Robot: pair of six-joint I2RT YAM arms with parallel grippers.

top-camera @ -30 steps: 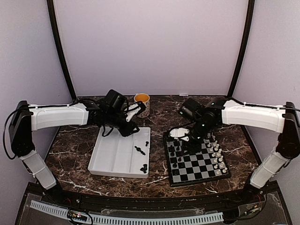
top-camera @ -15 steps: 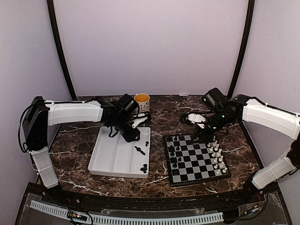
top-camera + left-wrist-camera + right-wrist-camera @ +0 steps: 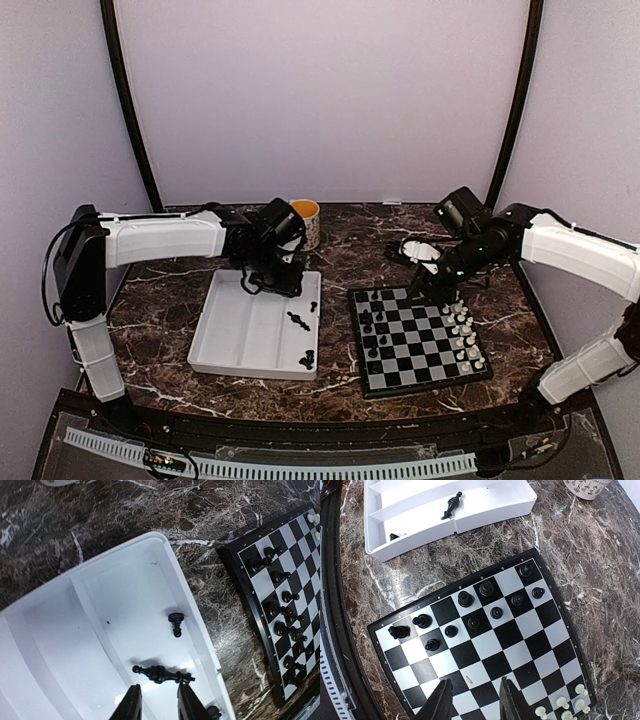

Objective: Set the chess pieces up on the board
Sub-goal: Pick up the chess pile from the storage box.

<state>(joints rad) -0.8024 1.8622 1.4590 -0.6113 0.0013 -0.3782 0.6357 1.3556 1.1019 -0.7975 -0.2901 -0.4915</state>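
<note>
left jaws apart, empty, seemingly aimed to pick the lying black piece (image 3: 162,673) just ahead | right jaws apart, empty, above board (image 3: 530,655)

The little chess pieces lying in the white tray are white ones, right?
Not quite. The small plastic chess pieces lying in the white compartmented plastic tray are glossy black, not white. The left wrist view shows this clearly.

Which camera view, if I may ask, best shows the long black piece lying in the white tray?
The left wrist view: the long black piece lies close and sharp in the white tray. The top external view shows only a small dark smudge; the right wrist view shows it small, near the top edge.
</note>
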